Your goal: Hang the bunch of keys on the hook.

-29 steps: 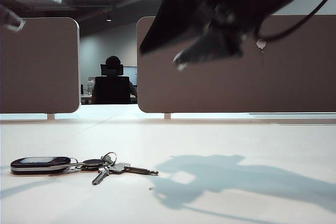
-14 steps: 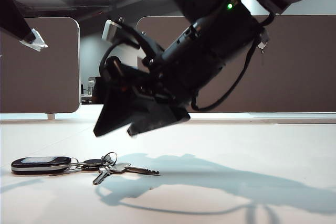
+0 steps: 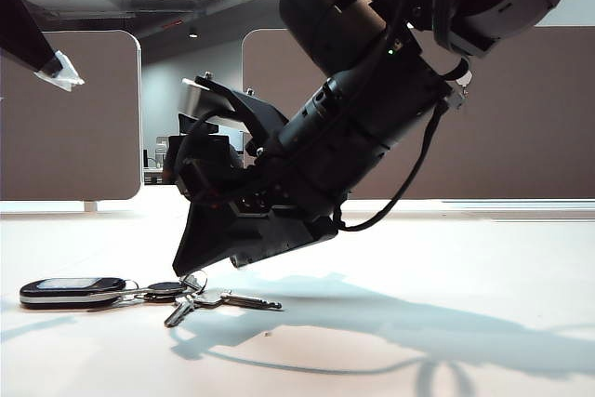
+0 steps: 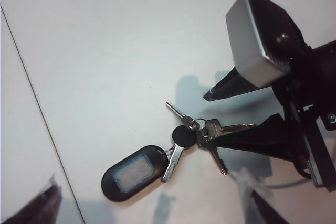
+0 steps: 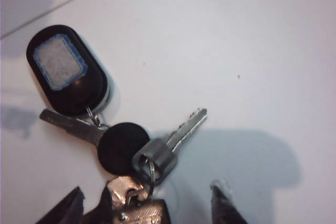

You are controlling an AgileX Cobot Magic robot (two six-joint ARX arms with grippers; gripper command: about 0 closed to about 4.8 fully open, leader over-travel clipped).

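1. The bunch of keys [image 3: 139, 291] lies flat on the counter [image 3: 446, 258], the black fob [image 4: 134, 173] at one end and the silver keys [image 4: 207, 135] fanned out at the other. Nothing is gripping it yet.
2. The right gripper [image 4: 210, 119] hangs low over the silver keys with its fingers [image 4: 227, 85] spread apart, one on each side of the key cluster and just above it.
3. To do this pickup well, I judge the fingers should come straight down until the tips nearly touch the counter, then close across the rings and key heads, not the thin blades, which could slip out.
4. A grip near the rings would also leave the fob dangling free, which should make a loop easier to present to the hook.
5. The left gripper [image 3: 58, 70] is held high and well away from the keys, fingers wide apart and empty. It need not move.
6. The hook [image 3: 462, 76] sits on the brown partition [image 3: 521, 118] behind the right arm, well above the counter, so a clean lift must come before any reach.
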